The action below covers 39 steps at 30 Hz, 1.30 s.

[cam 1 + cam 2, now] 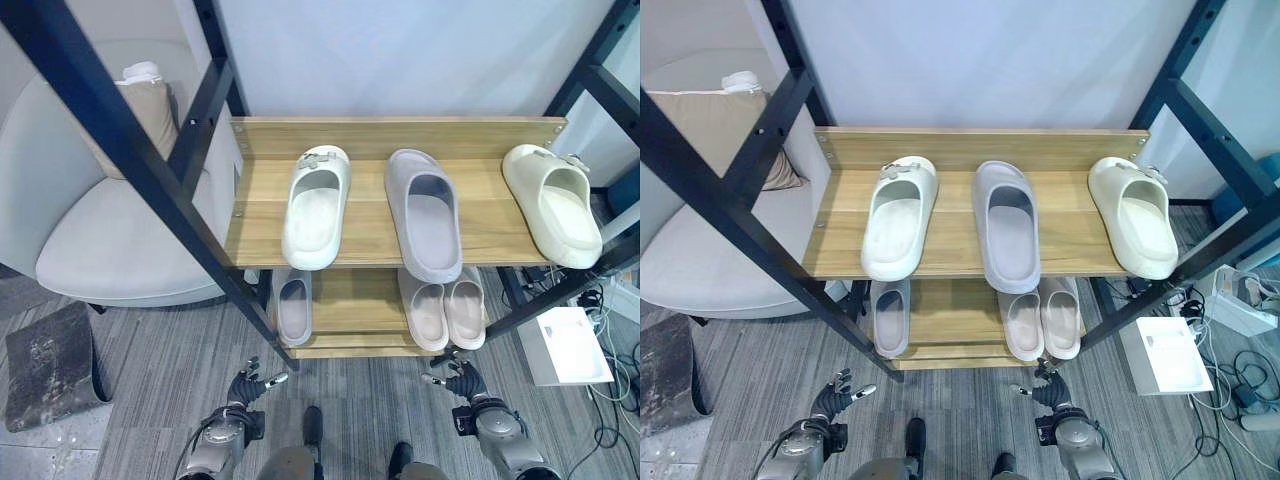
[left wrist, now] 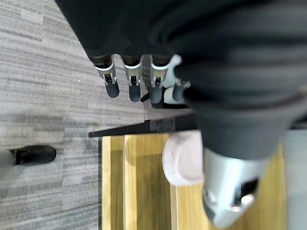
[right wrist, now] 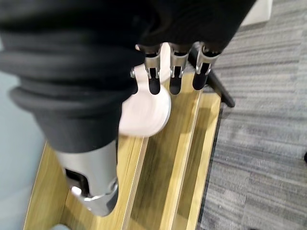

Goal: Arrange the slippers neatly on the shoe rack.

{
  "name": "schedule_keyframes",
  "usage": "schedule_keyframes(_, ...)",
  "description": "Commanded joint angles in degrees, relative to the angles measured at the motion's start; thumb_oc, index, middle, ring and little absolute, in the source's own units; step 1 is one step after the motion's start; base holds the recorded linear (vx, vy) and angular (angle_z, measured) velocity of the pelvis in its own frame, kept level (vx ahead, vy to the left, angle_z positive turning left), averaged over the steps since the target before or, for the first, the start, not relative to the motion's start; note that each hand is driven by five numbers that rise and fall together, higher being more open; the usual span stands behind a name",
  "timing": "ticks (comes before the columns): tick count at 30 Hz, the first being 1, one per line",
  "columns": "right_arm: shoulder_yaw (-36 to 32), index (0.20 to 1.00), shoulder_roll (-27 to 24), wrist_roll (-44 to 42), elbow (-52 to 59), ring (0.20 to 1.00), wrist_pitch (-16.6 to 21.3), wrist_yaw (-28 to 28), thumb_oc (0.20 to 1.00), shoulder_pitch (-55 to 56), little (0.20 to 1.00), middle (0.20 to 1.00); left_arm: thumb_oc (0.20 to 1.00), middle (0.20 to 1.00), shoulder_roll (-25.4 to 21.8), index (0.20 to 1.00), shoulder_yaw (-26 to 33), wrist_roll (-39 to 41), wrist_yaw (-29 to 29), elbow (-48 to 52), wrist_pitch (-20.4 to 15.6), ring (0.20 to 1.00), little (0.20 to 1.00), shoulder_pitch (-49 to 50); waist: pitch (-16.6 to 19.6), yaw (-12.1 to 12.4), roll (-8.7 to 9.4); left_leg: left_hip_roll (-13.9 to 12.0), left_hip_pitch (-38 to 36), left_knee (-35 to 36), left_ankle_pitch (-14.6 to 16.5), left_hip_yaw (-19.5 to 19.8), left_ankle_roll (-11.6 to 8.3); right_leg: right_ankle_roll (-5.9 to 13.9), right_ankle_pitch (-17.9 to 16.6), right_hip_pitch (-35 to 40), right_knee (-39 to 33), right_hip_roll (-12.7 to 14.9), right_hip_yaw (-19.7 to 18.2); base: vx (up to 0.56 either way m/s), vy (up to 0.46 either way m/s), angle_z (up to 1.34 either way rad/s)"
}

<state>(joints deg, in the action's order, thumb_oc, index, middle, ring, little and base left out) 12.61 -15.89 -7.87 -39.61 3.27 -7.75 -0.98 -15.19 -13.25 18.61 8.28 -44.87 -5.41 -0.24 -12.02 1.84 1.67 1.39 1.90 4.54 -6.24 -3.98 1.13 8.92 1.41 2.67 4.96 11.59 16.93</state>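
The wooden shoe rack [image 1: 260,225] has three slippers on its top shelf: a white slipper [image 1: 316,207] at the left, a grey slipper [image 1: 424,212] in the middle and a cream slipper [image 1: 553,205] at the right. On the lower shelf lie a single grey slipper [image 1: 293,306] at the left and a pale pink pair [image 1: 442,308] at the right. My left hand [image 1: 245,388] and right hand [image 1: 462,380] hang low over the floor in front of the rack, both open and holding nothing. In the right wrist view the heel of a pink slipper [image 3: 146,110] lies past my fingers [image 3: 175,72].
Black metal frame bars [image 1: 140,150] cross diagonally at both sides of the rack. A pale armchair [image 1: 110,240] with a beige cushion [image 1: 150,110] stands at the left. A white box [image 1: 565,345] and cables lie on the floor at the right. A dark mat [image 1: 50,365] lies at the lower left.
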Motion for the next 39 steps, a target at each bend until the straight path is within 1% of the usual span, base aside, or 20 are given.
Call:
schedule_keyframes(1, 0.57, 1.000, -1.38, 0.29, 2.36, 1.000, 1.75, 0.00, 1.000, -1.66, 1.000, 1.000, 1.000, 1.000, 0.21, 1.000, 0.91, -1.19, 0.34, -0.40, -2.50, 1.000, 1.000, -0.96, 0.44, 0.35, -0.19, -2.19, -1.18, -3.02, 6.96, 1.75, -2.48, 0.83, -2.69, -4.58, -0.93, 0.74, -4.77, 0.03, -0.087, -0.09)
schedule_keyframes(2, 0.55, 1.000, -1.32, 0.17, 2.46, 1.000, 1.71, -0.07, 1.000, -1.67, 1.000, 1.000, 1.000, 1.000, 0.01, 1.000, 1.02, -1.03, 0.47, -0.20, -2.50, 1.000, 1.000, -0.88, 0.41, 0.42, -0.04, -2.24, -1.25, -2.98, 6.99, 1.96, -2.67, 0.76, -3.97, -5.27, -3.53, 0.80, -4.76, 0.05, -0.142, -0.04)
schedule_keyframes(3, 0.84, 1.000, -1.22, 0.29, 2.91, 1.000, 1.74, 0.11, 1.000, -0.97, 1.000, 1.000, 1.000, 1.000, 0.13, 1.000, 1.61, -0.86, 0.25, -0.32, -2.54, 1.000, 1.000, -0.17, 0.96, 0.91, 0.47, -2.56, -1.30, -3.45, 6.97, 1.64, -3.01, 1.22, -4.78, -3.67, -6.26, 0.91, -3.24, 0.07, -0.153, 0.06)
schedule_keyframes(4, 1.09, 1.000, -1.29, 0.55, 2.76, 1.000, 1.73, -0.05, 1.000, -0.91, 1.000, 1.000, 1.000, 1.000, 0.39, 1.000, 1.68, -0.82, 0.36, -0.44, -2.58, 1.000, 1.000, -0.09, 1.42, 0.94, 0.49, -3.14, -1.66, -2.76, 6.49, 1.32, -3.51, 1.18, -5.07, -2.63, -8.00, 0.36, -2.85, 0.07, -0.151, 0.01)
schedule_keyframes(7, 0.73, 1.000, -3.40, 4.19, 7.02, 1.000, 2.21, -1.40, 1.000, -0.49, 1.000, 1.000, 1.000, 1.000, 0.84, 1.000, 1.77, -0.91, 0.21, 0.26, -2.64, 1.000, 1.000, 0.11, 2.42, 0.61, 0.43, -4.35, -2.31, -1.64, 5.38, 1.89, -4.60, 0.51, -4.13, -0.15, -9.96, -0.99, -1.03, 0.06, -0.125, -0.01)
schedule_keyframes(10, 0.03, 1.000, -8.06, 13.65, 18.05, 1.000, 3.53, -3.29, 1.000, 0.57, 1.000, 1.000, 1.000, 1.000, 1.24, 1.000, 2.00, -2.30, 0.61, 1.42, -3.04, 1.000, 1.000, 0.32, 2.55, 0.01, 0.19, -4.76, -2.80, -1.19, 5.17, 2.18, -4.93, 0.34, -3.41, 0.68, -9.96, -1.25, -0.68, 0.03, -0.040, 0.09)
schedule_keyframes(13, -1.77, 1.000, -11.70, 20.26, 29.10, 1.000, 5.45, -3.97, 1.000, 2.77, 1.000, 1.000, 1.000, 1.000, 1.56, 1.000, 1.93, -3.42, 0.93, 2.06, -3.68, 1.000, 1.000, 0.72, 2.71, -0.73, 0.14, -4.88, -3.18, -0.87, 5.27, 2.34, -4.91, 0.39, -3.16, 1.07, -9.96, -1.41, -0.55, 0.01, -0.001, 0.07)
schedule_keyframes(14, -3.63, 1.000, -13.90, 24.35, 38.16, 1.000, 6.89, -4.10, 1.000, 5.10, 1.000, 1.000, 1.000, 1.000, 2.18, 1.000, 1.85, -4.21, 1.10, 1.30, -3.89, 1.000, 1.000, 0.73, 2.82, -1.32, 0.14, -4.88, -3.35, -0.79, 5.48, 2.49, -4.83, 0.43, -3.02, 1.29, -9.96, -1.54, -0.71, 0.00, 0.012, 0.05)
schedule_keyframes(15, -3.79, 1.000, -13.94, 24.39, 38.47, 1.000, 6.77, -3.99, 1.000, 5.37, 1.000, 1.000, 1.000, 1.000, 2.23, 1.000, 1.78, -4.23, 1.11, 1.27, -3.91, 1.000, 1.000, 0.75, 2.85, -1.28, 0.08, -4.88, -3.37, -0.79, 5.50, 2.51, -4.83, 0.44, -3.01, 1.31, -9.96, -1.55, -0.69, 0.00, 0.018, 0.05)
schedule_keyframes(19, -5.52, 1.000, -16.93, 28.72, 51.94, 1.000, 9.85, -4.01, 1.000, 9.38, 1.000, 1.000, 1.000, 1.000, 3.20, 1.000, 1.49, -5.14, 1.77, -0.55, -4.43, 1.000, 1.000, 0.89, 3.41, -2.07, 0.20, -4.88, -3.58, -0.80, 6.00, 2.54, -4.71, 0.52, -2.92, 1.45, -9.96, -1.73, -0.97, 0.00, 0.004, 0.01)
schedule_keyframes(22, -5.61, 1.000, -18.20, 29.23, 61.10, 1.000, 12.40, -3.24, 1.000, 13.66, 1.000, 1.000, 1.000, 1.000, 3.82, 1.000, 1.42, -5.94, 2.58, -1.87, -4.78, 1.000, 1.000, 1.54, 4.00, -2.63, 0.53, -5.03, -3.93, -0.51, 6.14, 2.40, -4.73, 0.62, -3.06, 1.24, -9.91, -1.91, -1.32, 0.00, 0.009, 0.02)
schedule_keyframes(25, -5.78, 1.000, -19.09, 29.95, 64.97, 1.000, 13.53, -3.87, 1.000, 15.54, 1.000, 1.000, 1.000, 1.000, 3.98, 1.000, 1.51, -5.99, 3.05, -2.23, -4.97, 1.000, 1.000, 2.04, 4.37, -2.86, 0.61, -5.05, -4.01, -0.36, 6.16, 2.39, -4.75, 0.66, -3.08, 1.13, -9.93, -2.04, -1.52, 0.00, 0.000, 0.00)
schedule_keyframes(28, -5.10, 1.000, -20.64, 31.42, 70.63, 1.000, 15.27, -7.17, 1.000, 15.88, 1.000, 1.000, 1.000, 1.000, 4.46, 1.000, 0.78, -5.93, 4.19, -3.01, -5.69, 1.000, 1.000, 2.62, 5.01, -3.09, 0.65, -5.11, -4.17, -0.28, 6.32, 2.31, -4.79, 0.74, -3.13, 1.10, -9.95, -2.23, -1.90, 0.00, 0.014, -0.03)
schedule_keyframes(31, -4.90, 1.000, -21.44, 31.26, 72.23, 1.000, 15.91, -9.01, 1.000, 15.28, 1.000, 1.000, 1.000, 1.000, 4.52, 1.000, 0.31, -5.52, 4.75, -2.76, -5.98, 1.000, 1.000, 3.11, 5.30, -3.10, 0.62, -5.15, -4.33, -0.30, 6.44, 2.32, -4.81, 0.77, -3.11, 1.12, -9.95, -2.27, -1.94, 0.00, 0.013, -0.03)
schedule_keyframes(34, -4.98, 1.000, -22.31, 32.27, 73.06, 1.000, 15.67, -12.80, 1.000, 12.15, 1.000, 1.000, 1.000, 1.000, 4.54, 1.000, -0.33, -5.23, 5.23, -2.69, -6.27, 1.000, 1.000, 3.66, 5.67, -2.79, 0.64, -5.20, -4.49, -0.26, 6.48, 2.48, -4.80, 0.76, -3.09, 1.17, -9.96, -2.32, -1.86, 0.00, 0.000, 0.00)
schedule_keyframes(35, -5.28, 1.000, -23.26, 33.70, 73.13, 1.000, 15.04, -15.34, 1.000, 8.54, 1.000, 1.000, 1.000, 1.000, 4.41, 1.000, -0.83, -4.87, 5.34, -2.60, -6.30, 1.000, 1.000, 3.88, 5.97, -2.30, 0.73, -5.17, -4.54, -0.21, 6.53, 2.58, -4.78, 0.77, -3.09, 1.22, -9.96, -2.31, -1.80, 0.00, 0.000, 0.00)
schedule_keyframes(36, -5.17, 1.000, -23.28, 33.79, 73.00, 1.000, 15.04, -15.47, 1.000, 8.39, 1.000, 1.000, 1.000, 1.000, 4.43, 1.000, -0.79, -4.86, 5.35, -2.60, -6.29, 1.000, 1.000, 3.85, 5.92, -2.33, 0.71, -5.17, -4.55, -0.22, 6.54, 2.57, -4.78, 0.77, -3.09, 1.22, -9.96, -2.31, -1.82, 0.00, 0.000, 0.00)
schedule_keyframes(37, -4.74, 1.000, -23.89, 35.36, 71.49, 1.000, 13.59, -17.04, 1.000, 3.97, 1.000, 1.000, 1.000, 1.000, 4.31, 1.000, -1.37, -4.75, 5.35, -2.55, -6.31, 1.000, 1.000, 4.00, 6.18, -1.69, 0.78, -5.13, -4.59, -0.22, 6.59, 2.70, -4.67, 0.71, -3.12, 1.24, -9.96, -2.35, -1.79, 0.00, 0.000, 0.00)
schedule_keyframes(38, -4.53, 1.000, -23.89, 35.45, 71.26, 1.000, 13.60, -17.19, 1.000, 3.67, 1.000, 1.000, 1.000, 1.000, 4.32, 1.000, -1.26, -4.75, 5.36, -2.56, -6.32, 1.000, 1.000, 3.93, 6.09, -1.75, 0.78, -5.13, -4.60, -0.23, 6.60, 2.67, -4.67, 0.71, -3.12, 1.24, -9.96, -2.35, -1.83, 0.00, 0.031, 0.01)
schedule_keyframes(39, -4.15, 1.000, -24.70, 37.04, 68.65, 1.000, 12.16, -17.96, 1.000, -1.20, 1.000, 1.000, 1.000, 1.000, 4.10, 1.000, -1.74, -4.60, 5.17, -2.02, -6.14, 1.000, 1.000, 4.22, 6.26, -0.86, 0.91, -5.05, -4.66, -0.23, 6.66, 2.87, -4.61, 0.67, -3.13, 1.30, -9.96, -2.35, -1.73, 0.00, 0.000, 0.00)
